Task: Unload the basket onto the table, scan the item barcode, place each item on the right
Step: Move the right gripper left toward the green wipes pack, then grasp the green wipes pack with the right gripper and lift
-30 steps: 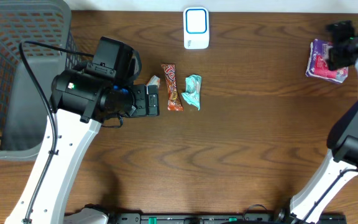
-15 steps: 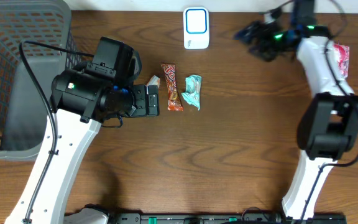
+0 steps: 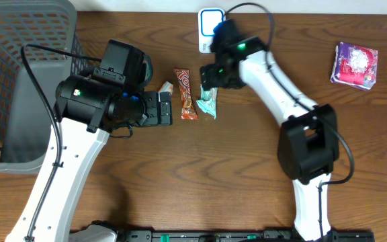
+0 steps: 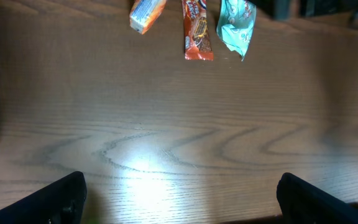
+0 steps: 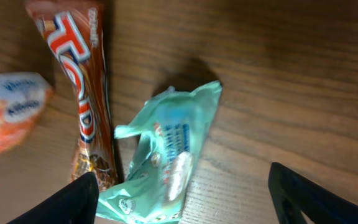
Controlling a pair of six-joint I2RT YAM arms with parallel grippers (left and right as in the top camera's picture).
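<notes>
Three snack items lie in a row mid-table: a small white-and-orange packet (image 3: 165, 87), an orange-brown candy bar (image 3: 185, 94) and a teal packet (image 3: 208, 101). My right gripper (image 3: 208, 81) hangs open just over the teal packet (image 5: 166, 162), which lies between its two fingers (image 5: 67, 202) without touching either. The candy bar (image 5: 82, 99) lies just to the packet's left in the right wrist view. My left gripper (image 3: 168, 109) stands open to the left of the row, nothing in it (image 4: 179, 202). The white-and-blue scanner (image 3: 210, 27) stands at the back edge, partly hidden by my right arm.
A grey mesh basket (image 3: 19, 81) fills the far left. A purple packet (image 3: 355, 64) lies alone at the right. The left wrist view shows the three items (image 4: 196, 31) along its top edge.
My right arm has swung from the far right, by the purple packet, across to the middle and down over the teal packet. The left arm has not moved.
</notes>
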